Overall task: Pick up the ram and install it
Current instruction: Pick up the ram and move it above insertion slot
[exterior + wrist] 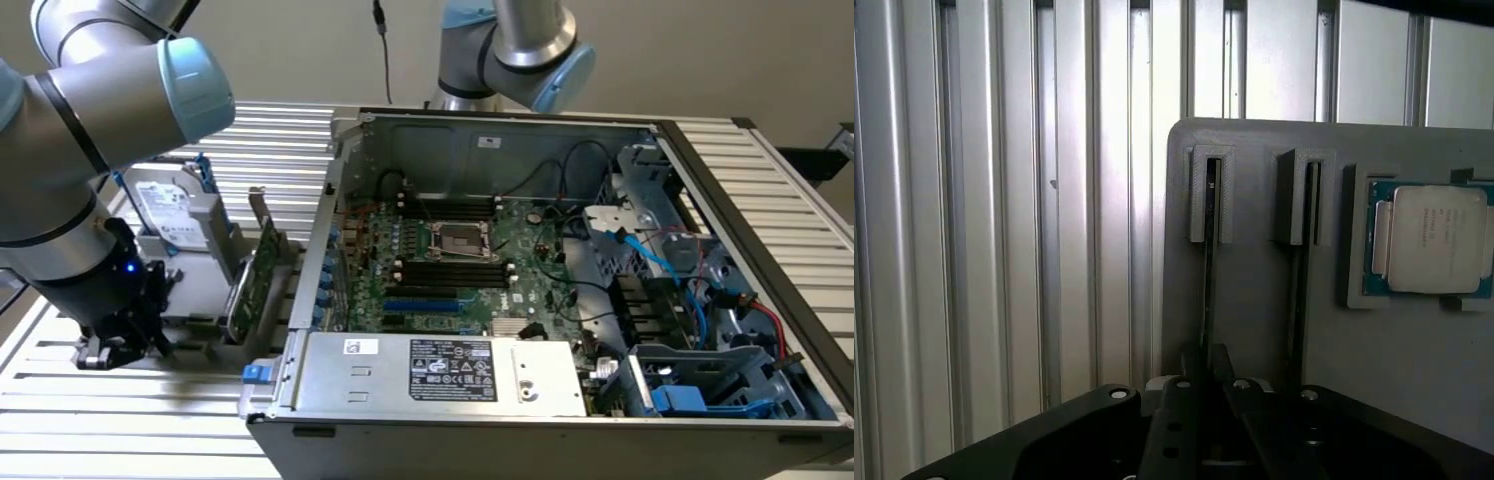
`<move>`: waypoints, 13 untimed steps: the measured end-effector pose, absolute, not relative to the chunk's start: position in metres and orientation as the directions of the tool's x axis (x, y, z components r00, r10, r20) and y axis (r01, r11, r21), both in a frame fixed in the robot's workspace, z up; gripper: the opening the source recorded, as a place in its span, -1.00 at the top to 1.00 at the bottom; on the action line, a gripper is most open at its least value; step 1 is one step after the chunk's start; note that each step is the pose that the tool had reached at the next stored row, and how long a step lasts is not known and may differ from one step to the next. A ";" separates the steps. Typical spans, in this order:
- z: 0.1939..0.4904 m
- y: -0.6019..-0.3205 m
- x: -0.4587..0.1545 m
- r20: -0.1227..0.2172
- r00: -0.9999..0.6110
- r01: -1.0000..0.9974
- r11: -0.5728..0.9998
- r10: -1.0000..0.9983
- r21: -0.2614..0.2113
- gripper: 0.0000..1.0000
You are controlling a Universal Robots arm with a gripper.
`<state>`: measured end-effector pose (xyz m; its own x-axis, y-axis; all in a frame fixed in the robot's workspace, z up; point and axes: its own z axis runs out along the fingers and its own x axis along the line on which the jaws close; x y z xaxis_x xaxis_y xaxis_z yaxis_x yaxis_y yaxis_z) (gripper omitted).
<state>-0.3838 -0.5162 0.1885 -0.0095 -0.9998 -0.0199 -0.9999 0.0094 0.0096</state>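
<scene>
Wrist view gives you the ram (1208,250) edge-on, a thin dark line standing in the grey holder's (1254,300) slot, its near end hidden between the gripper (1209,405) fingers pinching it, while the arm (74,130) reaches steeply down at the exterior view's left.

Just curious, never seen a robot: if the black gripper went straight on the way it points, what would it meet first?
Probably the thin dark ram stick standing on edge in the grey plastic holder, right in line with the gripper; depth unclear.
</scene>
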 end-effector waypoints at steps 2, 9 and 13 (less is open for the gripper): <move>0.188 -0.516 -0.384 -0.020 -0.009 -1.000 0.009 -1.000 0.010 0.73; 0.188 -0.516 -0.384 -0.020 -0.010 -1.000 0.009 -1.000 0.010 0.73; 0.188 -0.516 -0.384 -0.020 -0.010 -1.000 0.009 -1.000 0.010 0.73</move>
